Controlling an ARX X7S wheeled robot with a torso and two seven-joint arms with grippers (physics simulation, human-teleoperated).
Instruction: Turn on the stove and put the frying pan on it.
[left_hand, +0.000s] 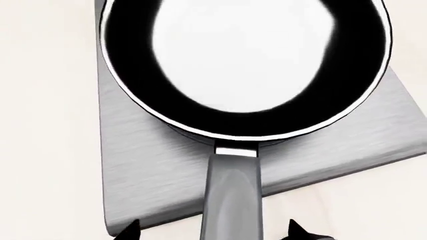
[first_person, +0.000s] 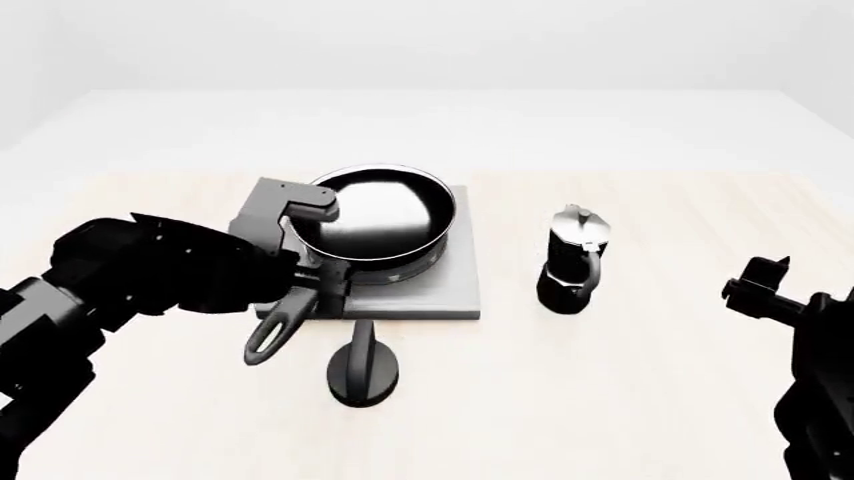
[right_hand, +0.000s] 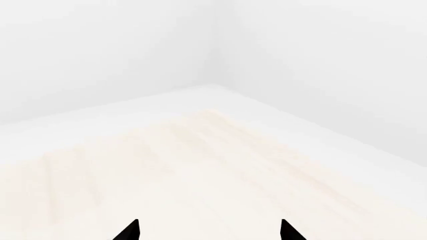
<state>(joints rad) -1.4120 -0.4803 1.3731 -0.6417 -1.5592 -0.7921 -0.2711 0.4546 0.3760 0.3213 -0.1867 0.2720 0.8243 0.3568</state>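
Observation:
The frying pan (first_person: 380, 210) rests on the stove (first_person: 434, 295), a flat grey plate; the pan hides the burner. In the left wrist view the frying pan (left_hand: 247, 55) fills the top of the picture over the stove (left_hand: 153, 170). Its long handle (left_hand: 232, 200) runs between the fingertips of my left gripper (left_hand: 213, 231), which is open, with a gap on each side of the handle. In the head view my left gripper (first_person: 314, 285) sits at the handle's base. The stove's black knob (first_person: 362, 372) stands in front of the plate. My right gripper (first_person: 758, 283) is open and holds nothing.
A black-and-silver moka pot (first_person: 574, 262) stands upright to the right of the stove. The right wrist view shows my right gripper (right_hand: 210, 231) over bare pale tabletop (right_hand: 200, 165) near its far corner.

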